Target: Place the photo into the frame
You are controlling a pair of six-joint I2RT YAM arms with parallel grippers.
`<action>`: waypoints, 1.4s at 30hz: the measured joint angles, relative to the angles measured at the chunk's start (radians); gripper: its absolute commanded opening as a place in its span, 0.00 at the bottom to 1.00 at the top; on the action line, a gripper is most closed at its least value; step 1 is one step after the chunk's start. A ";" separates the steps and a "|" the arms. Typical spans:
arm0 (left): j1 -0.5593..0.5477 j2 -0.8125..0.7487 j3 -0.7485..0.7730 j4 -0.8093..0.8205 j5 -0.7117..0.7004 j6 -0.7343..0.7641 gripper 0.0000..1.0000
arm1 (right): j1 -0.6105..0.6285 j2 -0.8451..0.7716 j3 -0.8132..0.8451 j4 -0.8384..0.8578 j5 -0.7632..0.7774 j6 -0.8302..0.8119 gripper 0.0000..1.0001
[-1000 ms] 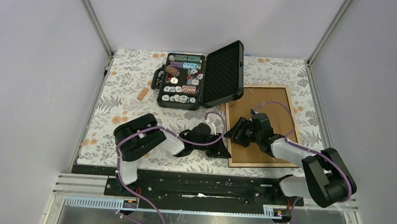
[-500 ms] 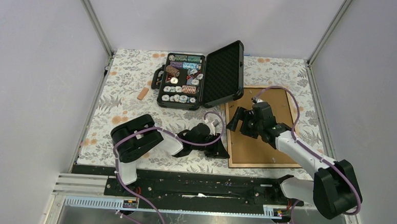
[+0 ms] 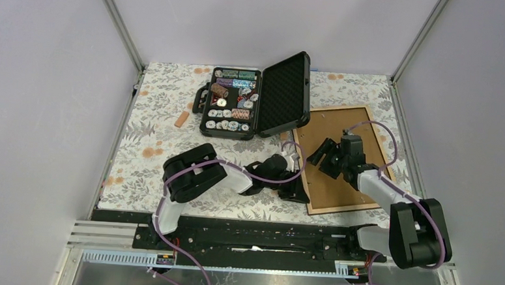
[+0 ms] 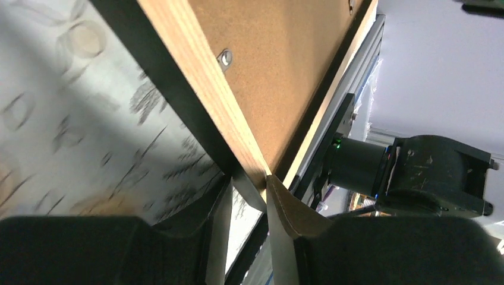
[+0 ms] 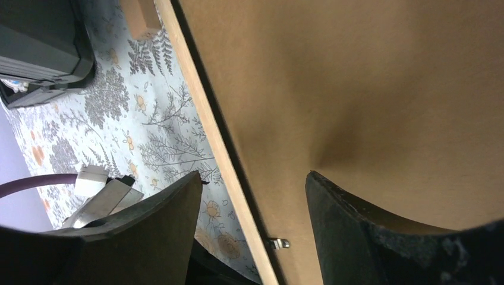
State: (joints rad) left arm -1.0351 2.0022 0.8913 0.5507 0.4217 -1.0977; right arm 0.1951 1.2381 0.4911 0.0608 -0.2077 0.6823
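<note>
Left tool (image 4: 246,205) pinches the near corner of the frame (image 3: 332,130); its long side runs away under the wide-open, empty right tool (image 5: 252,178).

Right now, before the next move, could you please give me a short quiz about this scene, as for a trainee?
1. True or false: the lid of the poker chip case is shut.
2. What does the left gripper do? A) pinches a corner of the frame B) holds a chip C) hangs free above the table
3. Fill in: the frame lies with its ___ side up.
Key: 1 false; 2 A; 3 back (the brown board shows).
</note>
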 measured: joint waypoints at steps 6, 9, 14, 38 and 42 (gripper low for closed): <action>-0.015 0.044 0.082 -0.037 0.007 0.024 0.44 | -0.019 0.045 0.053 -0.045 -0.026 -0.076 0.74; -0.018 0.037 0.087 -0.037 0.017 0.035 0.56 | -0.022 0.047 0.093 -0.077 -0.018 -0.112 0.80; -0.023 -0.060 0.039 -0.121 -0.042 0.106 0.65 | -0.024 0.111 0.154 -0.071 -0.019 -0.113 0.78; -0.010 -0.575 -0.246 -0.433 -0.349 0.259 0.71 | -0.025 0.581 0.288 0.489 -0.129 0.080 0.57; -0.010 -0.560 -0.259 -0.402 -0.328 0.252 0.71 | -0.025 0.597 0.307 0.491 -0.142 0.078 0.62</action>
State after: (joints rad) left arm -1.0451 1.4418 0.6319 0.1486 0.0940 -0.8459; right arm 0.1699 1.8355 0.7986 0.5518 -0.3492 0.7601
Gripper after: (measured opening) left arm 0.711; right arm 0.586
